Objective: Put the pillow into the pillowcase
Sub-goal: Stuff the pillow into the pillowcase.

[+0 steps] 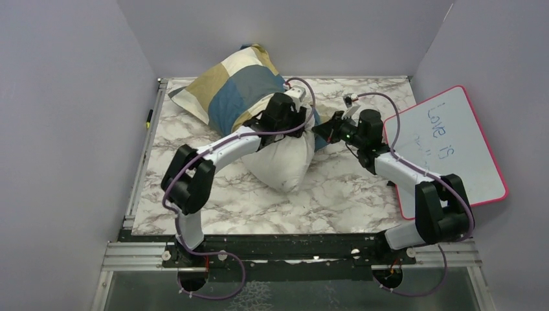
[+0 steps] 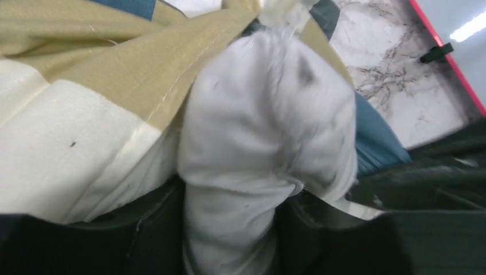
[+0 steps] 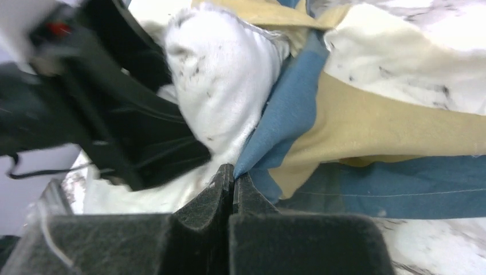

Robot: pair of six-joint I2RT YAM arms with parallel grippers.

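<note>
The off-white pillow (image 1: pixel 281 162) lies mid-table, its far end inside the blue, tan and cream pillowcase (image 1: pixel 233 84) and its near end bare. My left gripper (image 1: pixel 292 111) sits at the case's mouth. In the left wrist view a thick fold of pillow (image 2: pixel 258 114) fills the gap between its parted jaws (image 2: pixel 229 229), with the pillowcase (image 2: pixel 86 57) bunched beside it. Whether the jaws still press the fold is unclear. My right gripper (image 3: pixel 232 177) is shut on the pillowcase's blue hem (image 3: pixel 286 114), just right of the pillow (image 3: pixel 223 63).
A pink-rimmed whiteboard (image 1: pixel 447 149) leans at the table's right edge, next to the right arm. A small yellow-and-black pen (image 1: pixel 148 118) lies on the table's left rail. Grey walls close in the left, back and right sides.
</note>
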